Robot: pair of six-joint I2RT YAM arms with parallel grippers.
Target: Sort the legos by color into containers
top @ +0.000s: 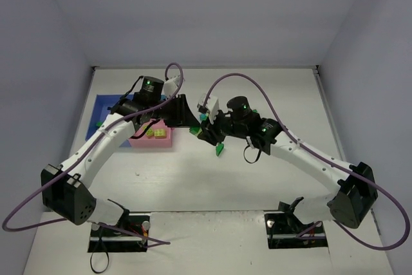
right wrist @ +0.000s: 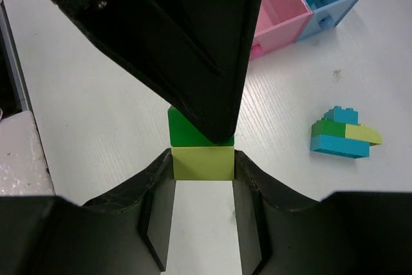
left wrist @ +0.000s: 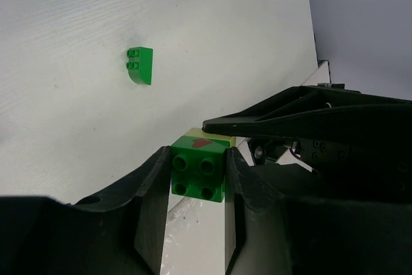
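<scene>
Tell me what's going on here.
The left gripper is shut on a dark green brick. The right gripper is shut on the yellow-green brick stuck to it, apparently to pull the two apart. A joined cluster and a loose green brick lie on the table. The pink tray holds some yellow-green pieces.

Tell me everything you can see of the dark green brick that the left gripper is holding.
The dark green brick is a small square block of shiny plastic, with four round studs facing the left wrist camera. The left gripper clamps it between two black fingers that press on its opposite sides. Its far face is joined to a yellow-green brick, which the right gripper holds. A small red mark shows near the seam between the two bricks.
</scene>
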